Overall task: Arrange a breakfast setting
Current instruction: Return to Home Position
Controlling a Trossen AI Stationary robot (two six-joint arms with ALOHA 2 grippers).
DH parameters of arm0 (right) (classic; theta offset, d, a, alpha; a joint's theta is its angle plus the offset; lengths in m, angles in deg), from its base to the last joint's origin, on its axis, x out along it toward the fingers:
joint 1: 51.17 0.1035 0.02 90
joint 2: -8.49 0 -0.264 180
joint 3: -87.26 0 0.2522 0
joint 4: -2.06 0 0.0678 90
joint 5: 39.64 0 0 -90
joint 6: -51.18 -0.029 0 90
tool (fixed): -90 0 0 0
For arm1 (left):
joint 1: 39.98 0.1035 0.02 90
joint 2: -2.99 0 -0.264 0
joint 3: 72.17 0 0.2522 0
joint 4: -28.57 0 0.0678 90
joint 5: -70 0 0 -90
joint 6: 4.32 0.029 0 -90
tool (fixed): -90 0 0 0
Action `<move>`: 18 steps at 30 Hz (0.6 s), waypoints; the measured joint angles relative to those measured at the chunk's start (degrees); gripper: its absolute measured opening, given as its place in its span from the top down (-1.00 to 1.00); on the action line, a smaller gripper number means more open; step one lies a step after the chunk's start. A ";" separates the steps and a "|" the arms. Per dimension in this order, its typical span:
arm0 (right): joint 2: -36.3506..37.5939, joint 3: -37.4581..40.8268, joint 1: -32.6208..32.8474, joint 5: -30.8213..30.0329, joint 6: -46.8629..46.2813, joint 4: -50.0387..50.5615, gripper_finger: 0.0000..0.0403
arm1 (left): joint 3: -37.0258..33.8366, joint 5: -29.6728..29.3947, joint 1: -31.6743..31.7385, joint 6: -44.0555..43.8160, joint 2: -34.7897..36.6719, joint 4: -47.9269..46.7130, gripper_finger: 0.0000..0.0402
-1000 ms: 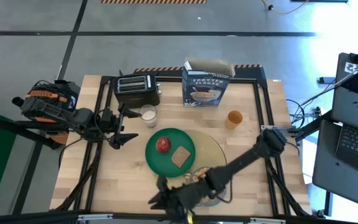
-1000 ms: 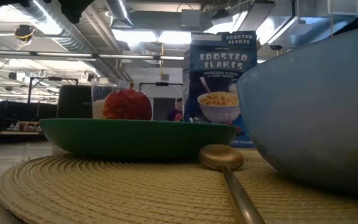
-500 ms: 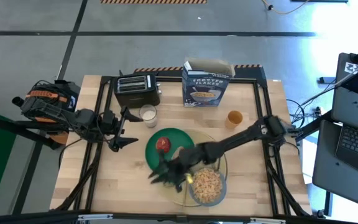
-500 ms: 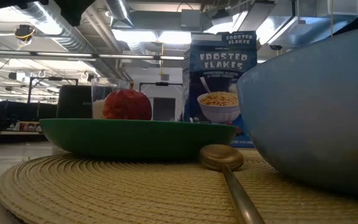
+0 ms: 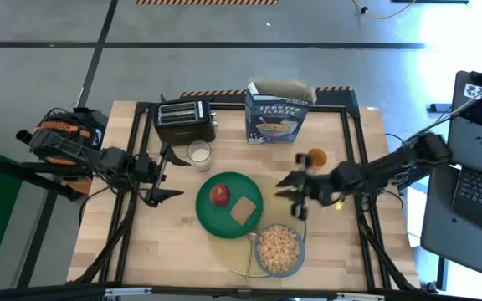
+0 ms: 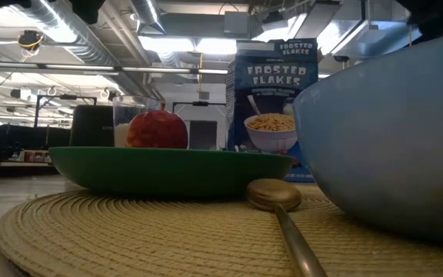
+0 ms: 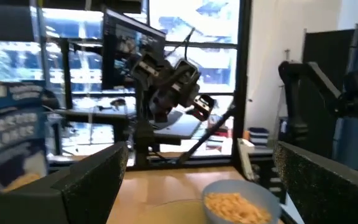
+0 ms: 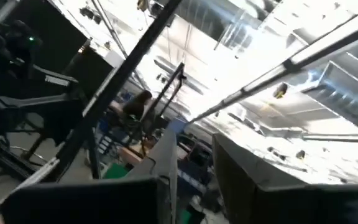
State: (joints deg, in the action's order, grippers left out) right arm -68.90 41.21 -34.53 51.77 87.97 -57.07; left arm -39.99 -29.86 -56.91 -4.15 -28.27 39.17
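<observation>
The yellow mat lies at the table's middle. On it rest the green plate with the red apple and the toast slice, and the blue-grey bowl full of cereal. A spoon lies on the mat between plate and bowl. The cereal box stands at the far edge, the milk glass left of it, the orange cup to the right. My right gripper is mostly shut and empty above the mat's right part, near the cup. My left gripper is open, left of the plate.
A black toaster stands at the far left, behind the milk glass. Bare wood shows at the near left and along the right side. A laptop sits on a stand beyond the table's right edge.
My right gripper has swung up from the near edge beside the bowl, across the plate, toward the table's right and far side, and now hangs near the orange cup, tipped upward. The bowl of cereal now shows uncovered. Plate, bowl and spoon have stayed in place.
</observation>
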 joint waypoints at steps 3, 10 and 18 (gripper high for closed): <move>9.86 5.38 -2.44 1.41 -3.79 4.54 0.62 | 0.02 -0.93 0.24 1.23 1.49 -0.72 -0.98; 26.39 7.11 -13.07 5.97 -9.07 28.30 0.62 | 0.00 2.42 7.57 1.33 5.15 -7.32 -0.98; 37.07 8.50 -20.70 20.12 -9.58 34.26 0.62 | -0.02 14.26 20.48 -1.99 10.95 -12.18 -0.98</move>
State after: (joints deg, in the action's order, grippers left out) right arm -31.83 49.71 -55.23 71.89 78.39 -22.81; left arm -40.02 -15.60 -36.43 -6.14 -17.33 26.99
